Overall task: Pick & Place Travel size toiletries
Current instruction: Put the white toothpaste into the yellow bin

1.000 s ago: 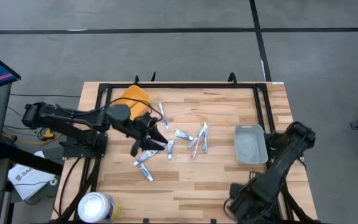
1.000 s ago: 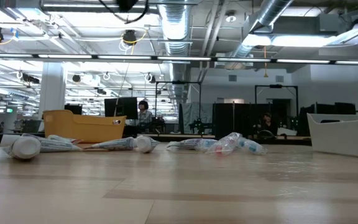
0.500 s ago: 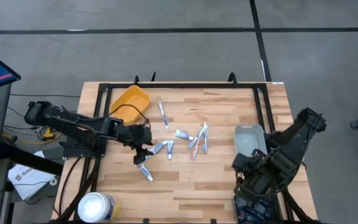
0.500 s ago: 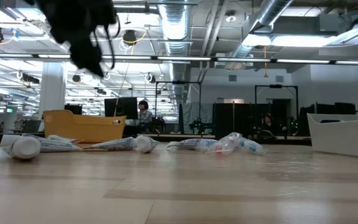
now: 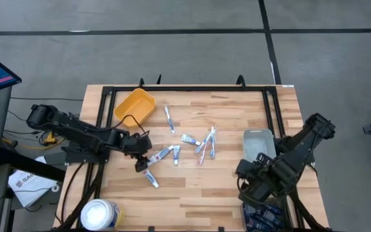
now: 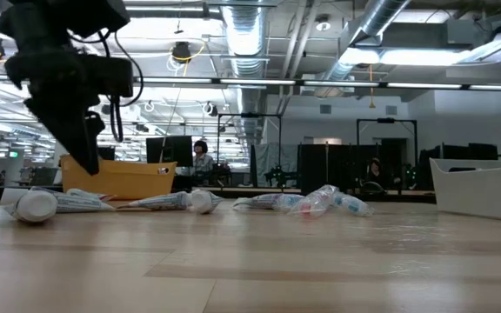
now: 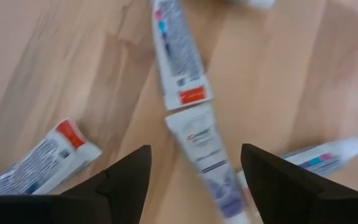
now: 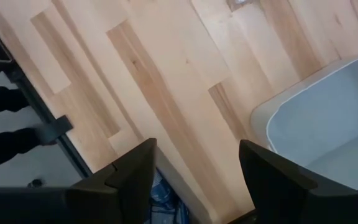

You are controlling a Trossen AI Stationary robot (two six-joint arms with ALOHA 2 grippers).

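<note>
Travel size toiletries (image 5: pixel 192 147) scattered loose mid-worktop (image 5: pixel 198 193), between yellow bin (image 5: pixel 134 106) and grey tray (image 5: pixel 259 149); most toward bin side, a small cluster nearer tray side. White tubes w/ blue-red print, all lying flat.

Left pincer (image 5: pixel 142 161) hovering just above tubes on bin side of pile, fingers spread wide, nothing held; wrist view looks straight down on a white tube (image 7: pixel 188 93) running lengthwise between the fingers (image 7: pixel 126 180), another tube (image 7: pixel 42 158) off to one side.

Right pincer (image 5: pixel 245 173) parked near front corner of tray, fingers apart, empty, above bare wood beside tray rim (image 8: pixel 303 106).

Step in hand, by the look of it: first grasp w/ left arm. Best done by centring on one tube only, turning so fingers straddle its narrow width rather than its length, lowering till tips nearly touch wood, closing on mid-body. Risk: neighbouring tubes touch end-to-end, so could drag or pinch two.
</note>
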